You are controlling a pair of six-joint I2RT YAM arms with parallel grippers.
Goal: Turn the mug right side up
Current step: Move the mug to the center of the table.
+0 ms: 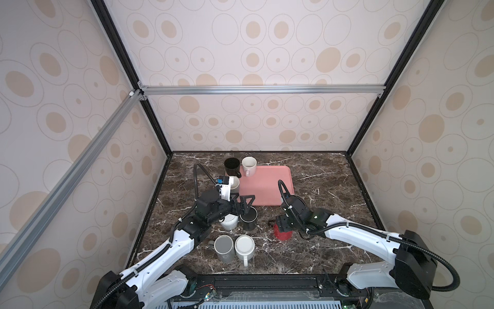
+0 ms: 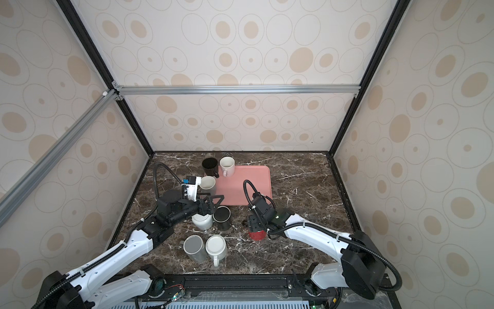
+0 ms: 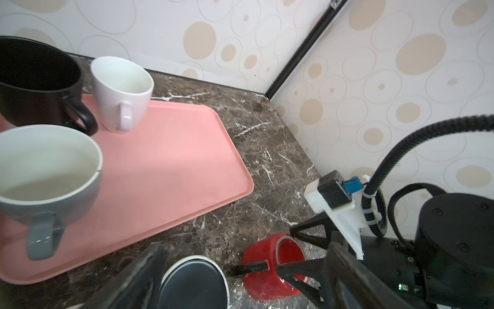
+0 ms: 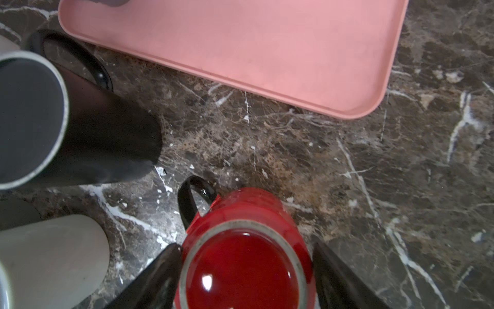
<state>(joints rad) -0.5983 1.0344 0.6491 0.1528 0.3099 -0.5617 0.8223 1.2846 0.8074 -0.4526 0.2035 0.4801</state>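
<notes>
In both top views we see the upside-down red mug (image 1: 284,235) right of the desk's (image 1: 320,187) middle, toward its front edge, with the right gripper (image 1: 281,227) over it. In the left wrist view, our left gripper (image 3: 244,247) is spread above an inverted black mug (image 3: 195,281). In the right wrist view, the right gripper stands spread either side of the red mug, not clamped.

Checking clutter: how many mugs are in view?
8. Pink tray: black mug, white mug, gray mug. By left gripper: white mug, black mug. Front: gray mug, white mug. At right gripper: red mug.

Bright, even light, soft shadows; top views w/ wide-angle distortion; glare spot on red mug (image 4: 243,254).
</notes>
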